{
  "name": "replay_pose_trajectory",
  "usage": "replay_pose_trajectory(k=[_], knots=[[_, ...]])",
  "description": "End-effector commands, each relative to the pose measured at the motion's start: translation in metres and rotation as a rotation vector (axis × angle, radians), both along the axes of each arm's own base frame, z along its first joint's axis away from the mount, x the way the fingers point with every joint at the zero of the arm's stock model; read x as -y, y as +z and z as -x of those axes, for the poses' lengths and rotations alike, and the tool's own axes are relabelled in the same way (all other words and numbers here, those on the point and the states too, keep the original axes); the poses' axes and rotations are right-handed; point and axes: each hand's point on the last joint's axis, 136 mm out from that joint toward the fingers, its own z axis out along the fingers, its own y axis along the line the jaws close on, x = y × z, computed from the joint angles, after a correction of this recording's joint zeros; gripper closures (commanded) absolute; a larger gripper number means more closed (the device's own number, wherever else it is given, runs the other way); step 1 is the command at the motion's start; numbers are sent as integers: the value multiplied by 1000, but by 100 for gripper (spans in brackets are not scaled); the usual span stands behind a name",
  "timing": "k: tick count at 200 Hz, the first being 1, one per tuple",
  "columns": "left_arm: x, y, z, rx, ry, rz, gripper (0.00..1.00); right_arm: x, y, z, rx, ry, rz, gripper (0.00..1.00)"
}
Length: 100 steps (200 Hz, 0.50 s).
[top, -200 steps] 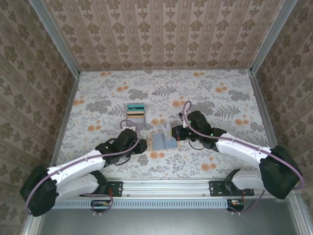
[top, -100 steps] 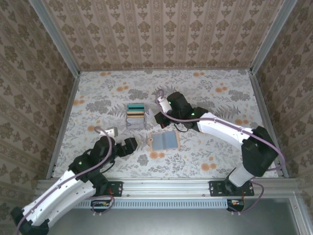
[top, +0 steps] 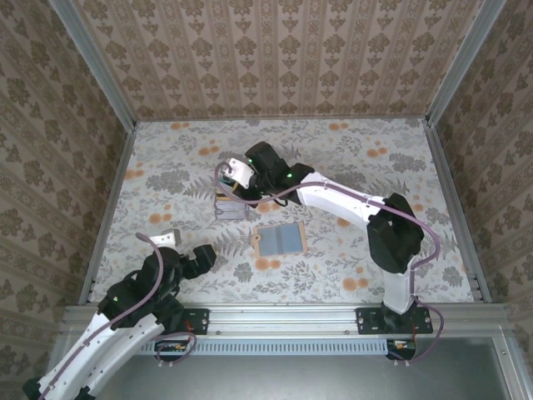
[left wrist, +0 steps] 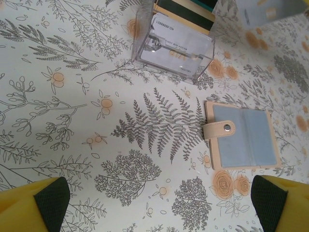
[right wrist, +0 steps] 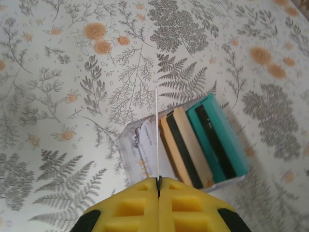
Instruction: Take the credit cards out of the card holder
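Right end effector (right wrist: 158,181) now above cards (right wrist: 184,145)

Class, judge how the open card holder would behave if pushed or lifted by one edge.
The card holder lies open and flat, so a push would probably slide it, not tip it. A crease runs down its middle, so lifted by one edge it may well fold. It looks thin, likely light.

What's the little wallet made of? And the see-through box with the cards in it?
The card holder looks like tan leather or fake leather: matte, with grey-blue lining and a shiny, likely metal snap. The see-through box is probably hard clear plastic: glossy edges, cards visible through it.
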Motion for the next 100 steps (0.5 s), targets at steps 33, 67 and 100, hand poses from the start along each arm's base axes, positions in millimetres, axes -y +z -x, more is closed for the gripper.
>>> replay_pose_trajectory(k=[33,67,100], knots=[[-9,2,2,-4,37,-10,0,-2,-26,12,-26,224,178,100],[-11,2,1,-4,49,-15,0,-4,-36,16,-83,260,194,100],[-13,2,1,-1,53,-16,0,-3,-55,9,-117,250,243,100]])
